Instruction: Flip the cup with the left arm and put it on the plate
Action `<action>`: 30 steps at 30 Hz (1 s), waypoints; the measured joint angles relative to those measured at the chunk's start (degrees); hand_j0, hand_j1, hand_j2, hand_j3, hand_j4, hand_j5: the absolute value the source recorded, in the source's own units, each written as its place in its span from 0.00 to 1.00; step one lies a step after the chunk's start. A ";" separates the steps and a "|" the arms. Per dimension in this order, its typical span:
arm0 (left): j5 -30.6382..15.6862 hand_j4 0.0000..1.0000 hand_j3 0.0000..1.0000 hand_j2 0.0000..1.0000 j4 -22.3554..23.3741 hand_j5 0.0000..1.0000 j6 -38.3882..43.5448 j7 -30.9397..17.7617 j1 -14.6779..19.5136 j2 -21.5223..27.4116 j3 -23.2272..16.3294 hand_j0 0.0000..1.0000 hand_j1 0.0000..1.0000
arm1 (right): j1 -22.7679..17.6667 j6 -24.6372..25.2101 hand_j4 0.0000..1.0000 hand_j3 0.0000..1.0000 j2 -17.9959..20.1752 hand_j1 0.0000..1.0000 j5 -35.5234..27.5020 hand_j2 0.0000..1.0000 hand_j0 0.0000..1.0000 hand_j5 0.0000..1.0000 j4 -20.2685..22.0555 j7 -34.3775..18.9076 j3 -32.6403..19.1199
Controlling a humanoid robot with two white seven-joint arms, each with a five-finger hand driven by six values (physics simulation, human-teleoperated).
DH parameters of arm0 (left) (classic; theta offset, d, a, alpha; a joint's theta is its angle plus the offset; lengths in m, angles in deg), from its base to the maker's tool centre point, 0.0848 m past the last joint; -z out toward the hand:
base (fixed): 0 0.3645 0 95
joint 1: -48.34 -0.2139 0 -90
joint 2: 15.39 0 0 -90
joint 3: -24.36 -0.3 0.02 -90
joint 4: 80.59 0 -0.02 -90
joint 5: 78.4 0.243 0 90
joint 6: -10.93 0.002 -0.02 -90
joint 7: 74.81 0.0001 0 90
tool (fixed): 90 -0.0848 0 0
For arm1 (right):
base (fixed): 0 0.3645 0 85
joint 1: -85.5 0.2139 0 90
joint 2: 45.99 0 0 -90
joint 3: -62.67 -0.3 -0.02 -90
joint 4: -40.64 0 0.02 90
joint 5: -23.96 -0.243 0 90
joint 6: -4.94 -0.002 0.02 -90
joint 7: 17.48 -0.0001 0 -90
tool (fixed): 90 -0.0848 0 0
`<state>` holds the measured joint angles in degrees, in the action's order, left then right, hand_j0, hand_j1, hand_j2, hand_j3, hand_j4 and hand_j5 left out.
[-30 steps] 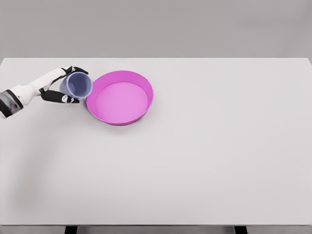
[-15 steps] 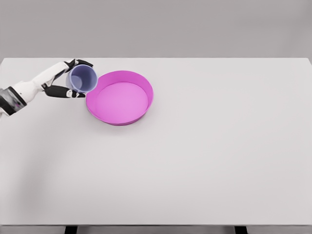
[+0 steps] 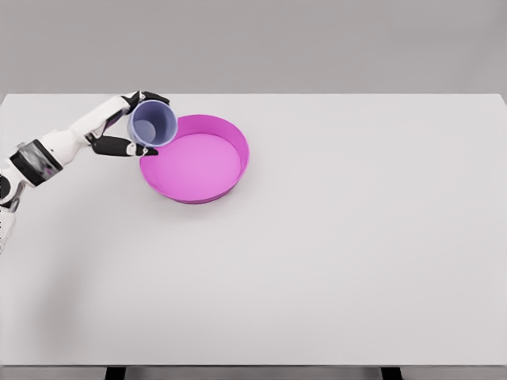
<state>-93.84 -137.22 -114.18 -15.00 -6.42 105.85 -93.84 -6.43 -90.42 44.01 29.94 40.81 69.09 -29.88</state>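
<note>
White and black, the left robot hand reaches in from the left edge with its fingers curled around a pale blue cup, thumb below and fingers over the top. That cup is held off the counter, tipped so its open mouth faces up toward the camera, and it sits right at the left rim of the pink plate, just overlapping the edge from this view. By the look of it we're in the carry, with the flip apparently not finished, since the cup is tilted, not upright. Next it needs a short move rightward to get over the plate's flat middle, a wrist roll to bring the cup upright, then a gentle lowering before the fingers let go. No right arm shows anywhere.
</note>
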 measured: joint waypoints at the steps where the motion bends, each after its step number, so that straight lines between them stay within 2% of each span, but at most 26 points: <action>1: -0.45 0.71 0.71 0.71 -0.13 0.71 0.00 0.01 -0.09 -0.40 -0.28 0.71 0.71 | 0.00 0.00 1.00 1.00 0.00 1.00 0.00 1.00 1.00 1.00 0.00 0.00 0.00; 7: -1.72 0.71 0.71 0.71 -1.63 0.71 0.02 0.02 -0.79 -1.75 -2.56 0.71 0.71 | 0.00 0.00 1.00 1.00 0.00 1.00 0.00 1.00 1.00 1.00 0.00 -0.02 0.00; 13: -3.03 0.72 0.72 0.72 -4.17 0.72 -0.01 -0.05 -1.67 -3.08 -3.15 0.72 0.72 | 0.00 0.00 1.00 1.00 0.00 1.00 0.00 1.00 1.00 1.00 0.01 -0.01 0.00; 18: -4.53 0.72 0.72 0.72 -4.45 0.72 0.01 -0.04 -2.81 -4.45 -3.33 0.72 0.72 | 0.00 0.00 1.00 1.00 0.00 1.00 0.00 1.00 1.00 1.00 0.01 -0.03 0.00; 30: -5.04 0.72 0.72 0.72 -4.43 0.72 0.01 -0.29 -2.11 -4.50 -8.02 0.72 0.72 | 0.00 0.00 1.00 1.00 0.00 1.00 0.00 1.00 1.00 1.00 0.00 -0.01 0.00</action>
<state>-98.88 -141.65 -114.17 -15.30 -8.53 101.35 -101.85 -6.43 -90.42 44.01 29.94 40.81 69.08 -29.88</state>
